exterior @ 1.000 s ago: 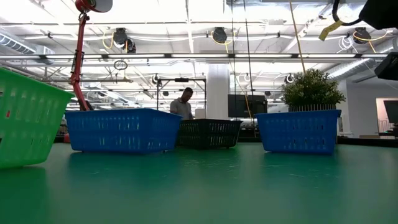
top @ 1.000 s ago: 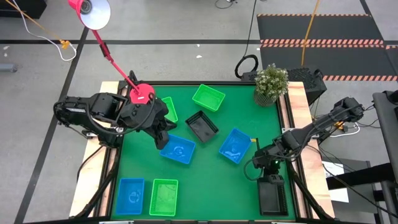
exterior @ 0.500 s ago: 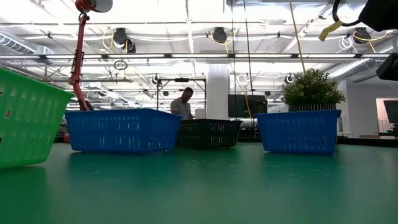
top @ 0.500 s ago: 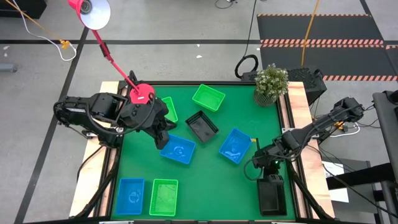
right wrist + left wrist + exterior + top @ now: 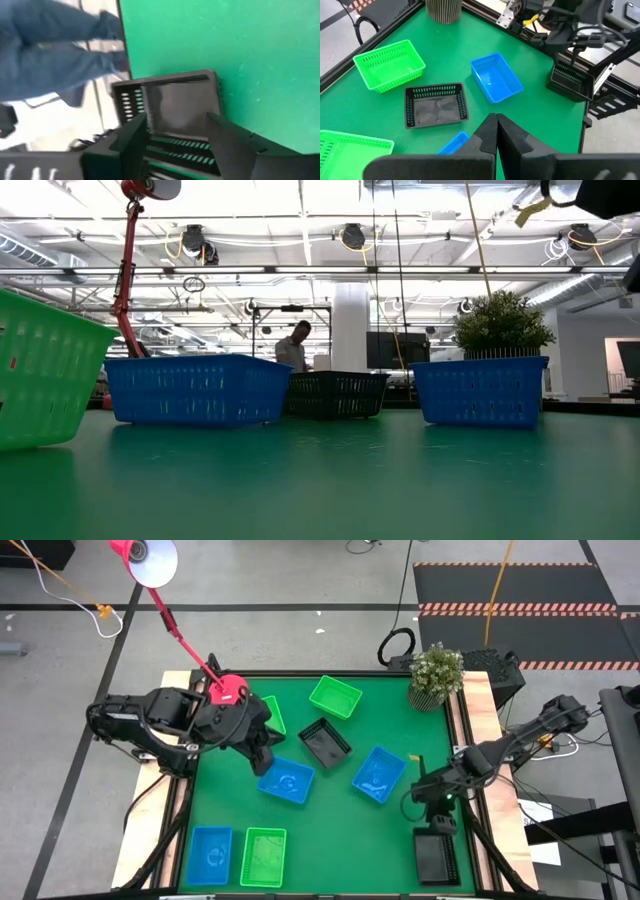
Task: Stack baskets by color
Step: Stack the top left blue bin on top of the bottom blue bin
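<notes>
No writing is readable anywhere. The right end effector (image 5: 177, 131) (fingers spread) hovers over the black baskets (image 5: 436, 856); the left end effector (image 5: 496, 131), pressed together, hangs above the green surface (image 5: 340, 820).

baskets (image 5: 287, 783): blue, green, black, perforated | table (image 5: 340, 840): green | lamp (image 5: 145, 558): pink

Black stack (image 5: 436, 856) near right corner; lone black basket (image 5: 325, 743) mid-table; blue, green baskets scattered.

Green table (image 5: 340, 830) bears baskets (image 5: 290, 783) (plant (image 5: 436, 673) too).
</notes>
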Tool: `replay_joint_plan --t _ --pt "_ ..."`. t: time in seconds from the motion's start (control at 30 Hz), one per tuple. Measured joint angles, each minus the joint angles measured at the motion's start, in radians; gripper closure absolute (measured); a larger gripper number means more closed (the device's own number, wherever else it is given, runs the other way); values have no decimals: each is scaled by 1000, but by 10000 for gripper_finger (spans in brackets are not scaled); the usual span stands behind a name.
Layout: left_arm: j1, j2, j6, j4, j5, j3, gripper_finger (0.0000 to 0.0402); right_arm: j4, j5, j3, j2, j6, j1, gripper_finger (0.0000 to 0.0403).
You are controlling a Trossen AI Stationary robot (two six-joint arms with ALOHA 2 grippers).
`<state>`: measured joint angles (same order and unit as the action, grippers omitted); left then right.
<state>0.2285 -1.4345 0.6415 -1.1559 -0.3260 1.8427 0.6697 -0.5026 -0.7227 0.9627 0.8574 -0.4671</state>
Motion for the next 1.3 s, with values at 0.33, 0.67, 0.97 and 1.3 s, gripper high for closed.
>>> replay_joint_plan --t 0.33,0.67,0.97,1.3 --pt "-5 -57 133 -53 6 1 383 -5 165 0 -173 260 0 221" --pt "-21 -224 570 -369 120 0 290 -77 448 -1 -250 327 1 227" --pt "-71 -281 542 -376 176 -21 257 -124 449 -1 -256 229 1 227" --pt "-169 -272 562 -295 372 -311 249 -127 446 -1 -259 225 1 227"
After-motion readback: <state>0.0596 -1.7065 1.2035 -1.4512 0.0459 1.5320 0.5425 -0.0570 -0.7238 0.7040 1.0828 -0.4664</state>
